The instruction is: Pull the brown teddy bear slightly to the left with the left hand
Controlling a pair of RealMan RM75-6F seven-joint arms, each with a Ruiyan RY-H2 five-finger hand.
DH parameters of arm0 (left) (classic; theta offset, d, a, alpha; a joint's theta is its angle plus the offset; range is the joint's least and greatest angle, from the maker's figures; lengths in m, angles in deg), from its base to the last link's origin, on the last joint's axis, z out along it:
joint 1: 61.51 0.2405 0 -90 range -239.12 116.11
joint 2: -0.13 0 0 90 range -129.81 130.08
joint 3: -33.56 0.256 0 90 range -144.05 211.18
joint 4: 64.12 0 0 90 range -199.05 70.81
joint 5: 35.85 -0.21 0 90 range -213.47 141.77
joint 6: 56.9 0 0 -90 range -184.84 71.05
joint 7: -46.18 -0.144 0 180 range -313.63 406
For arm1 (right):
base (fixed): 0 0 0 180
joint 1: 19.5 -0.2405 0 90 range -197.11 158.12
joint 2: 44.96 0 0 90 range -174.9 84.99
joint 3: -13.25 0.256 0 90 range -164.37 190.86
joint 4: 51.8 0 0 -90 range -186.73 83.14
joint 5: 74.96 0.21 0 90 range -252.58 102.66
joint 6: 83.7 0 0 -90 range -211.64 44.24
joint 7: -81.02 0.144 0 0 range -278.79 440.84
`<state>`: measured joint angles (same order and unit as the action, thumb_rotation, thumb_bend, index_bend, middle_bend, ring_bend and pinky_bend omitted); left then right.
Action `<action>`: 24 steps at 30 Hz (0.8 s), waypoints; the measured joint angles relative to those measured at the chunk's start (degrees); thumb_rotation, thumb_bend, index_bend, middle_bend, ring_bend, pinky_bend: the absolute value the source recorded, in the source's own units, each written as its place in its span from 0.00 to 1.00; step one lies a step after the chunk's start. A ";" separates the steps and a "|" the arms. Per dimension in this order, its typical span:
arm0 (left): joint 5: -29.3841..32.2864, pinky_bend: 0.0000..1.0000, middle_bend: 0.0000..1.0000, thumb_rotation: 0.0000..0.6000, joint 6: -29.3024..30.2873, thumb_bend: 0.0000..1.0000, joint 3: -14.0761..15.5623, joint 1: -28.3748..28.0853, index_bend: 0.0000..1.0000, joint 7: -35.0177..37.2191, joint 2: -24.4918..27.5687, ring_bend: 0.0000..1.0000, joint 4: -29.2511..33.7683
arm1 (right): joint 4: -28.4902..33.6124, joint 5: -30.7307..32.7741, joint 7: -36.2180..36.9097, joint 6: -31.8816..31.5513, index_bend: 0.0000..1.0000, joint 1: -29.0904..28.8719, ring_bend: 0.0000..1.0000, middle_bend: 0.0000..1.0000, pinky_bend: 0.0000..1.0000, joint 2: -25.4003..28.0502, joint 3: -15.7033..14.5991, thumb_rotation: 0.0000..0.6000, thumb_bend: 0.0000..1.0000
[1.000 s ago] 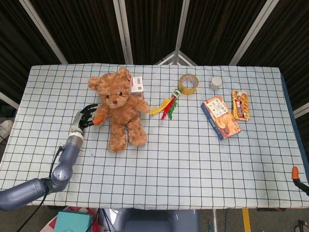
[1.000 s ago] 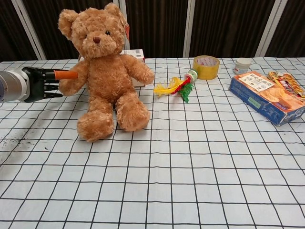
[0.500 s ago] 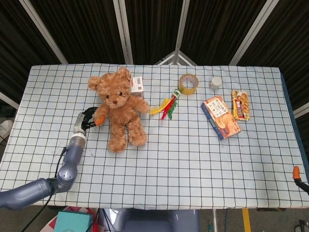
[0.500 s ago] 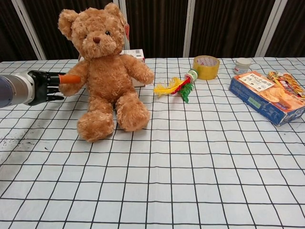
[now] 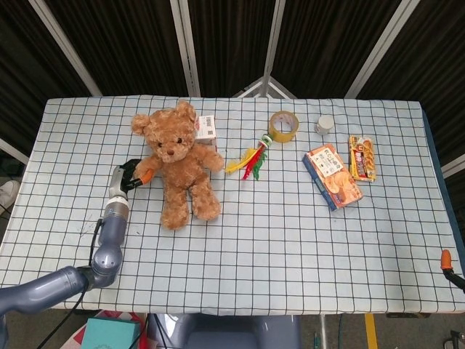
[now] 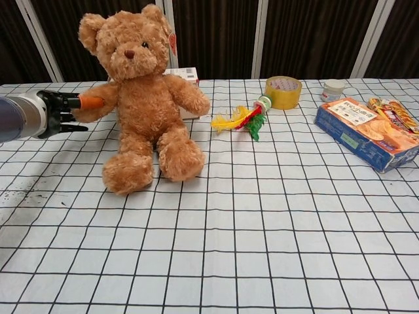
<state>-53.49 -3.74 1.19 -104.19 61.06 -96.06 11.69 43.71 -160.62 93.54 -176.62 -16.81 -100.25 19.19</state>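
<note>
A: Where does the brown teddy bear sit?
B: Upright on the checked tablecloth, left of centre, a small box just behind it.
A: And the left hand?
B: Fingers gripping the bear's paw. The right hand barely shows; state indeterminable.

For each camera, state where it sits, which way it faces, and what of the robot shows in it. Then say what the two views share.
Head view: high above the near table edge, looking steeply down on the checked tablecloth; shows the left arm and left hand at the brown teddy bear, plus an orange tip of the right hand at the right edge.
Chest view: well above the table top, facing down at a slant across the table toward the dark curtains; shows only the left hand at the bear's paw.
Shared: the bear, left hand, tape roll, snack box.
</note>
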 measured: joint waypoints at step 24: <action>3.89 0.13 0.56 1.00 3.03 0.53 -4.31 -0.68 0.46 -5.93 0.52 0.13 3.70 | -0.09 0.22 0.78 0.03 0.04 0.08 0.23 0.12 0.14 0.16 0.03 1.00 0.51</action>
<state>-49.59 -0.71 -3.12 -104.87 55.13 -95.54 15.39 43.63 -160.40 94.32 -176.60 -16.73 -100.09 19.23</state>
